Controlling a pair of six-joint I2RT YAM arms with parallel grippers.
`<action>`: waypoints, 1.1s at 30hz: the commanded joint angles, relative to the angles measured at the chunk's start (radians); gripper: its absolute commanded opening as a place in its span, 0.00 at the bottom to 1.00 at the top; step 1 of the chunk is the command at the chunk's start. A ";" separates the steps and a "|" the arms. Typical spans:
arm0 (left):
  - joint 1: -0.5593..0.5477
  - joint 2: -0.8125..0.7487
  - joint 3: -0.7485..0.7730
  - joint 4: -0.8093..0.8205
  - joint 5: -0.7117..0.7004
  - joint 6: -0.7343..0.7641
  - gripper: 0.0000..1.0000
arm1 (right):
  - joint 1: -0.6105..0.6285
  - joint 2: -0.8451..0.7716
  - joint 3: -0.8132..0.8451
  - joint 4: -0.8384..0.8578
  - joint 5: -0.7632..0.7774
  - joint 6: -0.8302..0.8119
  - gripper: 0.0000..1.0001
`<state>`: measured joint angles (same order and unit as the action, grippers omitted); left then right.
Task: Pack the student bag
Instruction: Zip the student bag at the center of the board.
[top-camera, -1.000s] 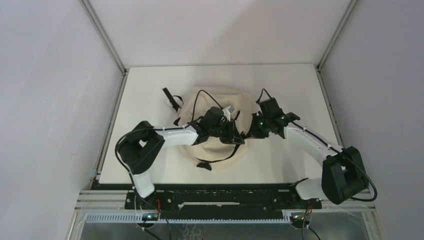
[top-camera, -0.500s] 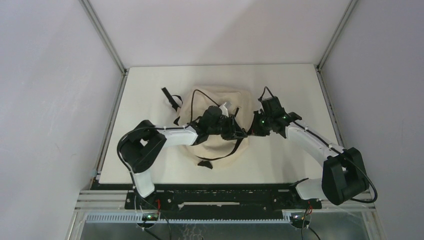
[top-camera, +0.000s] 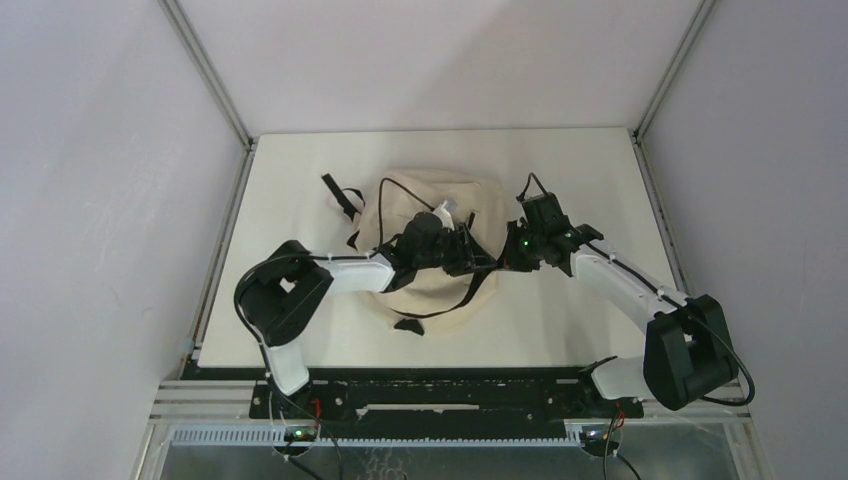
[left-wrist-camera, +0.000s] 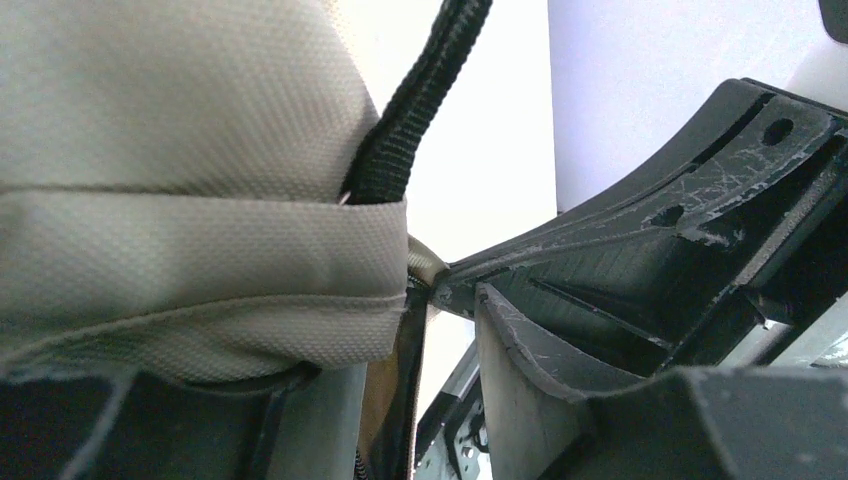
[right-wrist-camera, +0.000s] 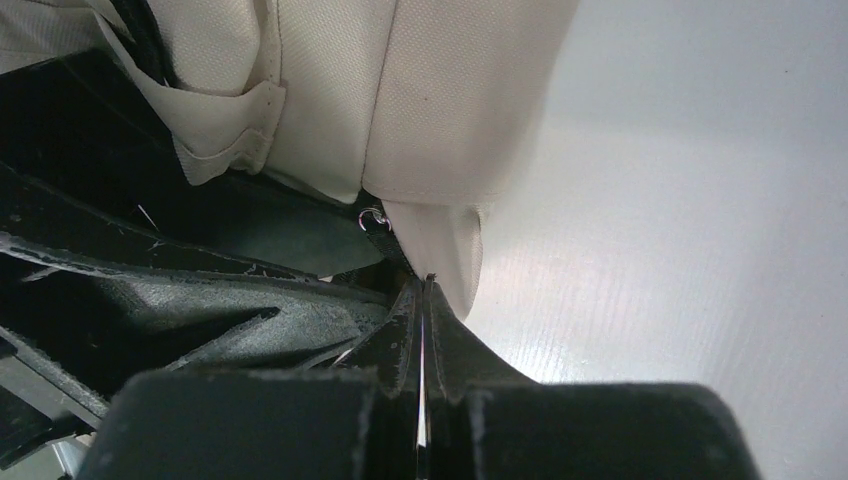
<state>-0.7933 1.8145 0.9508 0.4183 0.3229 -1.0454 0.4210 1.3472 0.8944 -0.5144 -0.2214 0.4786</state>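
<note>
Lying near the middle of the counter (top-camera: 590, 180), a little toward its far edge, the student bag (top-camera: 425, 192) has both arms meeting at its right side. The right gripper (right-wrist-camera: 422, 290) has its jaws pressed tight together on a corner of the cream cloth. The left gripper (left-wrist-camera: 390, 330) has a fold of canvas between its fingers, just below a black strap (left-wrist-camera: 415, 100). Whether it truly clamps the fold cannot be told.
</note>
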 joint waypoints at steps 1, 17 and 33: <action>0.046 0.008 -0.024 -0.084 -0.227 0.033 0.48 | 0.024 -0.037 -0.008 -0.035 -0.062 0.010 0.00; 0.049 0.030 0.000 -0.120 -0.248 0.077 0.02 | 0.032 -0.030 -0.008 -0.033 -0.065 0.016 0.00; 0.078 -0.061 0.045 -0.294 0.125 0.280 0.00 | 0.006 -0.071 -0.006 0.016 -0.133 0.057 0.40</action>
<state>-0.7448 1.7870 0.9539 0.2543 0.3489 -0.8623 0.4397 1.3388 0.8875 -0.5041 -0.2890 0.5037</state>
